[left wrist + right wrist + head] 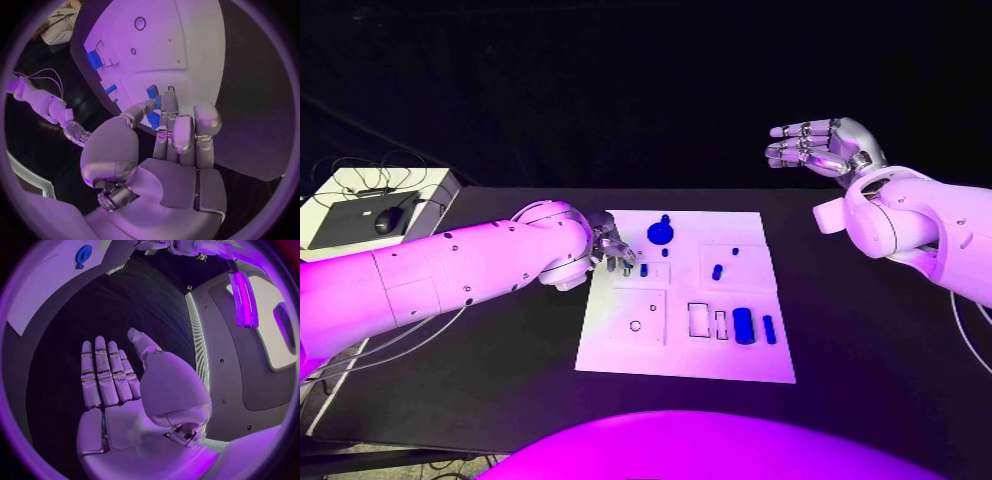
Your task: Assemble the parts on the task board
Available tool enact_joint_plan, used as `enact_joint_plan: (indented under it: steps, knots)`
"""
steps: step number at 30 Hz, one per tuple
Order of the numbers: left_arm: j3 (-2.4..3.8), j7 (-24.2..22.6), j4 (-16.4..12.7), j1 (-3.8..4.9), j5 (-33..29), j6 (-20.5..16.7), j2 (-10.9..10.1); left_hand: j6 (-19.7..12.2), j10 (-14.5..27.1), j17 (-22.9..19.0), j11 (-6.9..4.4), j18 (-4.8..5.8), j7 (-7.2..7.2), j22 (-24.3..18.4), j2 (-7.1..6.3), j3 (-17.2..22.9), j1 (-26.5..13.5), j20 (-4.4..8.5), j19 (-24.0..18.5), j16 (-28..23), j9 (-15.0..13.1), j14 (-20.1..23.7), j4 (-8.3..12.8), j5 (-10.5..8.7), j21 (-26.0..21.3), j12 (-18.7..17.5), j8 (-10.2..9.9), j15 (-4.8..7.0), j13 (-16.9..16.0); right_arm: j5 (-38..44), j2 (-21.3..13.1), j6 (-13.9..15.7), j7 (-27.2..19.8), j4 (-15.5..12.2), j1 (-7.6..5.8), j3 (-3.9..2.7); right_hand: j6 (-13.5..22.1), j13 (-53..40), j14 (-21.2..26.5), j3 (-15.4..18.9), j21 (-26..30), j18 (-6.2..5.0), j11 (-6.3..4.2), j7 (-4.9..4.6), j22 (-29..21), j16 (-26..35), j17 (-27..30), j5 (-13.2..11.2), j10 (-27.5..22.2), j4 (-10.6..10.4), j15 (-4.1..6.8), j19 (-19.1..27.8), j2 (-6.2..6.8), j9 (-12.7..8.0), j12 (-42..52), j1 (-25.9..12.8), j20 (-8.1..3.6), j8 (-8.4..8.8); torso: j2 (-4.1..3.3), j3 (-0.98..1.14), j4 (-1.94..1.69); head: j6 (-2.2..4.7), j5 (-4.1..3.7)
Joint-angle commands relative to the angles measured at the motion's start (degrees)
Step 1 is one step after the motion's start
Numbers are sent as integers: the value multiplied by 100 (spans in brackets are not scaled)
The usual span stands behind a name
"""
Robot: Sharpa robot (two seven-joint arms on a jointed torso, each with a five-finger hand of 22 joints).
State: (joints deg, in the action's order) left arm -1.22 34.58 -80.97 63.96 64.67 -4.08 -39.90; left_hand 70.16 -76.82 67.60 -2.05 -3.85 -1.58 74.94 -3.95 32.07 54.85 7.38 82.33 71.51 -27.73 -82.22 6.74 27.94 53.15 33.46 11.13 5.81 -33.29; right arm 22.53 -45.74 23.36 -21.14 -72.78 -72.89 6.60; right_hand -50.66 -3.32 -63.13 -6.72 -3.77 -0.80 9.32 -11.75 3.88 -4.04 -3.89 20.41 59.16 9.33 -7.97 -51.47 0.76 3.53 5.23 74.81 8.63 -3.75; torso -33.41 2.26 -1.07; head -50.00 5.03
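Head view: left hand (pixel 613 250) over the white plate task board's (pixel 682 360) left edge, fingers by a small blue peg (pixel 643 269). Left wrist view: fingertips (pixel 170 96) touching it, grasp possibly unclosed. Right wrist view: right hand (pixel 119 390) released, empty. Next: secure pinch, lift.

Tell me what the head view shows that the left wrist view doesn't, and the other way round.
Head view alone: the whole task board with its far end, where a round blue part sits, two upright blue parts near the right edge, and a white box carrying a dark device at the table's far left corner.

Left wrist view alone: the left hand from behind, its fingertips at a small blue part on the board's edge; contact is unclear.

Both: the board, the left hand and the right hand, raised off the table with fingers apart.
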Motion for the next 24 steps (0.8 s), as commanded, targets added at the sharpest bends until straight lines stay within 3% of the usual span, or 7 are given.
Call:
enact_joint_plan:
  steps: [1,9,24]
  knots:
    - [-6,1,47,-15,39,149,36,-11,-143,11,-165,23,15,540,25,934,7,1,23,39,-70,0,960,17,6,39,18,39,9,-25,9,-104,-67,11,-5,-6,-5,-7,34,35,-16,-27,3,4,-4,20,7,15,-32,-8,-12,45,-39,-4,38,46,-11,23,-2,-3,-1,0,-45]
    - [-20,-3,154,-54,34,156,90,-9,-147,15,-166,30,17,543,21,934,9,4,24,50,-58,-1,959,30,28,46,29,40,14,-24,21,-170,-52,14,-5,-6,-17,-6,38,30,-15,-26,1,5,-4,21,8,16,-25,0,-12,48,-39,-4,38,41,-10,25,-3,-4,-3,0,-79]
    - [-28,-16,195,-85,99,184,95,-8,-147,15,-165,34,18,544,17,937,16,4,21,56,-49,0,958,33,40,48,37,39,20,-10,37,-272,-5,16,-5,-5,-24,-6,58,46,-13,-23,9,1,-5,23,9,26,-42,15,-21,63,-47,-3,29,28,-5,23,0,-5,-8,0,-65]
